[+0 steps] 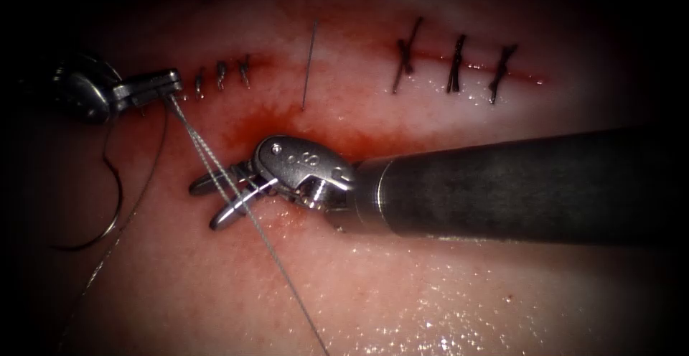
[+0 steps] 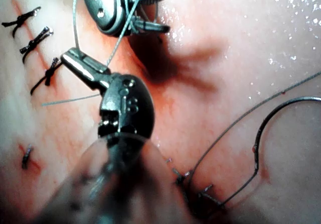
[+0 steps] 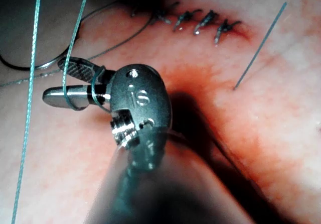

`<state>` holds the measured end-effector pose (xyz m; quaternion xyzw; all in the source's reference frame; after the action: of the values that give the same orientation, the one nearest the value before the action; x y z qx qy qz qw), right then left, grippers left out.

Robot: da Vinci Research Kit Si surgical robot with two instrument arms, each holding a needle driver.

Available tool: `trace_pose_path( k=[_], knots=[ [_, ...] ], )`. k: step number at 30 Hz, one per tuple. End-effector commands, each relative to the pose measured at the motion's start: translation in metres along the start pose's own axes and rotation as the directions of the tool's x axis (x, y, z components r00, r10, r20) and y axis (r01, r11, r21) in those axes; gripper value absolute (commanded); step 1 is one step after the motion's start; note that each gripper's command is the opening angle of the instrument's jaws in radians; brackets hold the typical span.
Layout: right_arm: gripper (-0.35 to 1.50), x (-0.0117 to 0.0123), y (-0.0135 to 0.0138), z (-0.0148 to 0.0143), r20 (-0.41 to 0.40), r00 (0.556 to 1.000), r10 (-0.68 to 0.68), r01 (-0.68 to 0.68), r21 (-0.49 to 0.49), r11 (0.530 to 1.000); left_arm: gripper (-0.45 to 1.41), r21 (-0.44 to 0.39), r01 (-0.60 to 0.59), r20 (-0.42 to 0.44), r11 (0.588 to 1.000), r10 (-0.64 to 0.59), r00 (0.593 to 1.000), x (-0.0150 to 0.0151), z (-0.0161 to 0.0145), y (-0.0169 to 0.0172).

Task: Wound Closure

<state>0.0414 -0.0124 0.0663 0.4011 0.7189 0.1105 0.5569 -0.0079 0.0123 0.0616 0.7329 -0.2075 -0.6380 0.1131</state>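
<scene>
The left tool [image 1: 166, 83] pinches the thread [image 1: 208, 156] shut, which winds around the right tool's [image 1: 219, 200] parted, empty fingers, while the needle [image 1: 108, 184] lies free on the tissue [image 1: 430, 298] at left.

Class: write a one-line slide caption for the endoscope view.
Left pincer holds thread; thread wraps open right pincer; needle lies free, left of the cut.
</scene>
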Motion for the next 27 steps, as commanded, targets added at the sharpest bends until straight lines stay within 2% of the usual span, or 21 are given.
trace_pose_path(
  k=[1, 5, 8, 15, 23, 27],
  knots=[
    [0.46, -0.0007, 0.0001, 0.0007, -0.004, 1.0, 0.006, -0.006, 0.009, 1.0, -0.45, 0.001, 0.002, -0.01, 1.0, -0.002, 1.0, -0.0006, 0.0004, 0.0007],
    [0.84, -0.0007, 0.0001, 0.0008, -0.012, 1.0, 0.024, -0.023, 0.015, 1.0, -0.45, 0.002, 0.018, -0.029, 1.0, -0.018, 0.999, -0.0012, 0.0004, 0.0009],
    [0.99, -0.0006, 0.0, 0.0007, -0.042, 0.999, 0.033, -0.033, 0.024, 0.999, -0.45, -0.001, 0.016, -0.034, 1.0, -0.016, 0.999, -0.0016, 0.0004, 0.0014],
    [0.99, 0.0007, -0.0005, 0.0, -0.132, 0.99, 0.039, -0.032, 0.05, 0.998, -0.45, -0.014, 0.04, -0.047, 0.999, -0.041, 0.998, -0.0027, 0.0, 0.0032],
    [0.93, 0.0026, 0.0001, -0.0017, -0.164, 0.985, 0.051, -0.051, 0.006, 0.999, -0.45, -0.064, 0.094, -0.061, 0.993, -0.098, 0.993, -0.0029, -0.0013, 0.0059],
    [0.89, 0.0029, 0.0005, -0.0026, -0.218, 0.975, 0.046, -0.057, -0.045, 0.997, -0.45, -0.093, 0.095, -0.028, 0.991, -0.098, 0.995, -0.0027, -0.0017, 0.0068]
  ],
)
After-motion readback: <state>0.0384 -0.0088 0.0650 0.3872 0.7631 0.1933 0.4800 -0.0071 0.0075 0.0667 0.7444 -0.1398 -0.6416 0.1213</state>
